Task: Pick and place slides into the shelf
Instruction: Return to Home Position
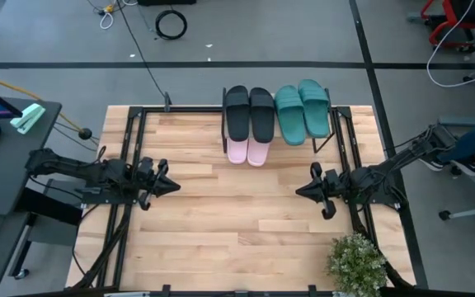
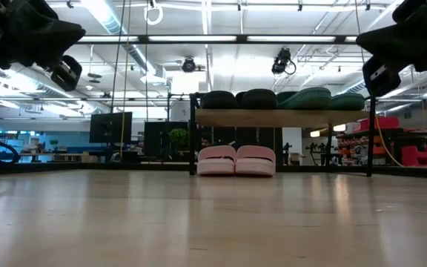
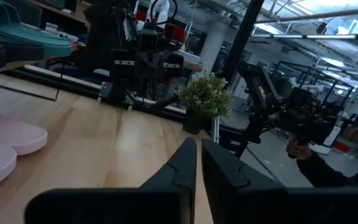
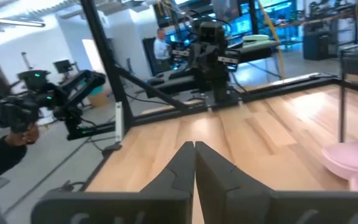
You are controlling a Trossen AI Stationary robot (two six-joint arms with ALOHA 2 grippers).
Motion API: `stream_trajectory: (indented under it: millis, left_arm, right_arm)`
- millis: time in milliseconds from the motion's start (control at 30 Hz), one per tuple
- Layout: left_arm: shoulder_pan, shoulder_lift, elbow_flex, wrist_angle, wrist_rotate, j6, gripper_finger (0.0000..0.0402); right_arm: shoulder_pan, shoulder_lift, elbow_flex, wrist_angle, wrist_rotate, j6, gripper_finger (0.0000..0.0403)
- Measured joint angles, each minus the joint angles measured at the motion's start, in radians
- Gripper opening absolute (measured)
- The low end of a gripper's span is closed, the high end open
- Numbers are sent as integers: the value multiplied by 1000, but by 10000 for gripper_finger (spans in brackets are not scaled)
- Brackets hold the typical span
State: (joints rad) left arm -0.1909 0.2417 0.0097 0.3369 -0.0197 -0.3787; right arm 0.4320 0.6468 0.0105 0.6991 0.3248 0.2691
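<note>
The shelf (image 1: 324,132) stands at the table's far edge; its plank top (image 2: 273,117) shows in the low view. On top lie two black slides (image 1: 249,112) and two teal slides (image 1: 301,110). Two pale pink slides (image 1: 247,152) rest with their soles on the table under the plank (image 2: 236,159), and they also show in the left wrist view (image 3: 5,146). My left gripper (image 1: 171,186) hovers shut over the table's left side, clear of everything. My right gripper (image 1: 303,190) hovers shut over the right side. The fingertips meet in both wrist views (image 3: 199,155) (image 4: 194,152).
A potted plant (image 1: 355,262) stands at the table's near right corner. Black frame rails (image 1: 130,148) run along both sides. Bare wood (image 1: 237,223) lies between the arms. Beyond the table's near side, a person holds a control arm (image 3: 300,149) (image 4: 17,134).
</note>
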Motion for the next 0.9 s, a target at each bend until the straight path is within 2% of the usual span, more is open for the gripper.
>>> stream_trajectory:
  millis: [500, 900]
  left_arm:
    - [0, 0, 0, -1, -1, 24, 21]
    - [0, 0, -1, -2, -1, 24, 36]
  right_arm:
    - [0, 0, 0, -50, 22, 24, 19]
    - [3, 2, 6, -125, 21, 0, 19]
